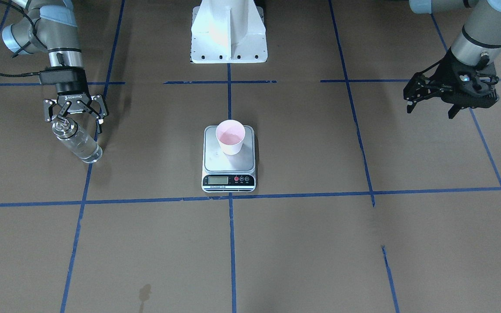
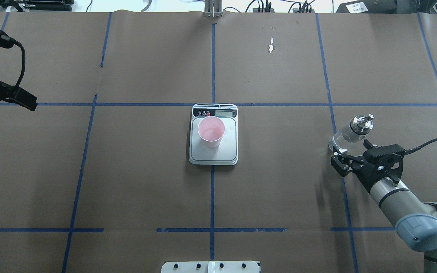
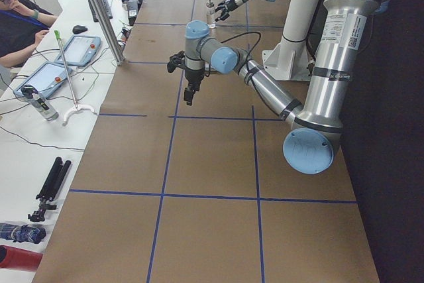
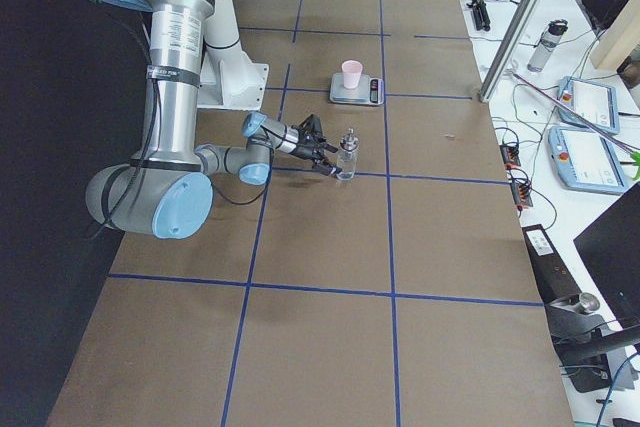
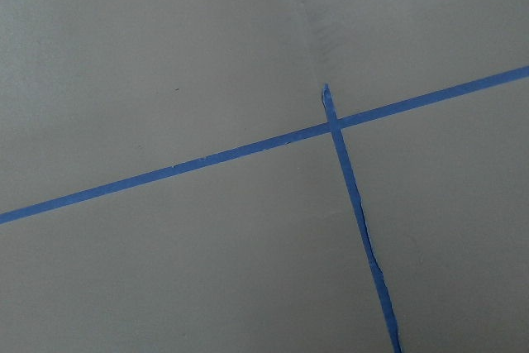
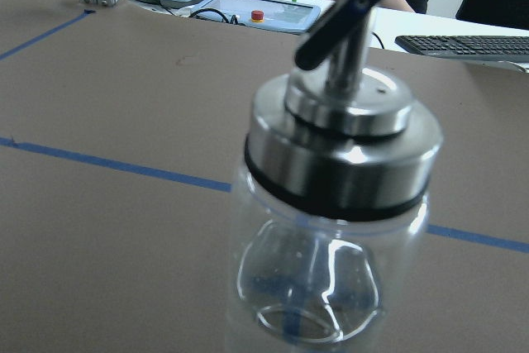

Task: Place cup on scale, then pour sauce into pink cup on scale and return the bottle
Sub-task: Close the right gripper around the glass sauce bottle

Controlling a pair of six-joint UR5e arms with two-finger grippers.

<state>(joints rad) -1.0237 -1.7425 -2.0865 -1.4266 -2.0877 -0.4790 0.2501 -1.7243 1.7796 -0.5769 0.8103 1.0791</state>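
Observation:
The pale pink cup [image 1: 230,137] [image 2: 211,131] stands upright on the steel scale [image 1: 228,167] [image 2: 213,156] at the table's middle. The clear glass bottle [image 1: 76,141] [image 2: 349,132] [image 6: 331,229] with its silver cap and spout stands on the table far to my right. My right gripper [image 1: 74,124] [image 2: 350,148] is open, its fingers spread just short of the bottle without closing on it. Any sauce is hard to make out through the glass. My left gripper [image 1: 429,108] hangs open and empty, far out on the left above the table.
Blue tape lines [image 5: 248,155] cross the brown table. The robot's white base [image 1: 228,32] stands behind the scale. Beyond the far edge are tablets, a keyboard [image 6: 471,45] and a seated person [image 3: 16,14]. Brown table surface lies between scale and bottle.

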